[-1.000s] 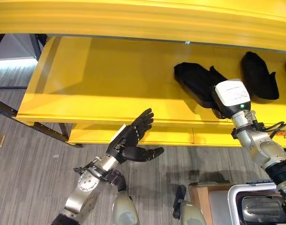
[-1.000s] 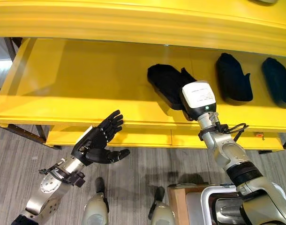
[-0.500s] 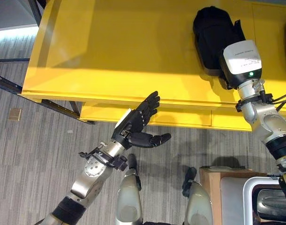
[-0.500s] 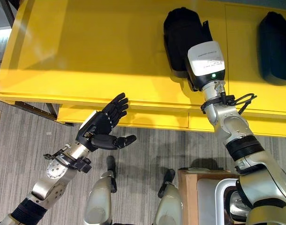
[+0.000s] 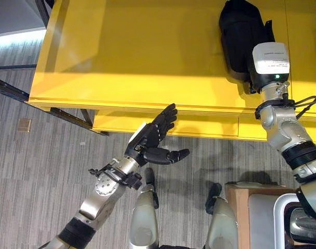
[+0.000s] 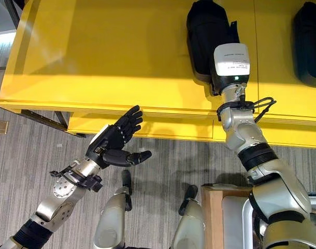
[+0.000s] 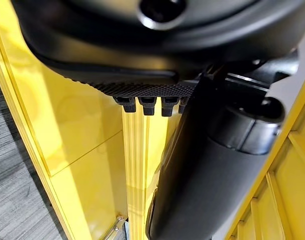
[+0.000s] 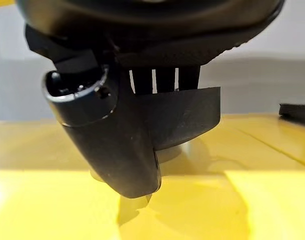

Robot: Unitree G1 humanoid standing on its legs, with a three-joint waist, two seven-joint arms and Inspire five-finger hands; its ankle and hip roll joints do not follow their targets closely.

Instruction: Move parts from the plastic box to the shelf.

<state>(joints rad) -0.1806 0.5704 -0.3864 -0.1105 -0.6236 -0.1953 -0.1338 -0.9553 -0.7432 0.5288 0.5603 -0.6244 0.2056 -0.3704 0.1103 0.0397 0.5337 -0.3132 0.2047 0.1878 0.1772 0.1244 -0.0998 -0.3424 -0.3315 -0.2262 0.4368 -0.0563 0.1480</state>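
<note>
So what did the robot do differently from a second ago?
Mostly the camera tipped downward. The right hand stays gripping the black part on the yellow shelf, maybe pushing it slightly deeper. The left hand still hovers open and empty below the shelf edge.

The left arm rises from the lower left of the head views, forearm angled up toward the centre. Its left hand (image 5: 150, 142) sits just below mid-frame, palm open – fingers straight and fanned toward the upper right, thumb stuck out sideways – holding nothing. The right arm climbs the right edge, bending at the wrist toward the upper right. The right hand (image 8: 127, 135) has its thumb and fingers closed around a thin dark edge.
</note>
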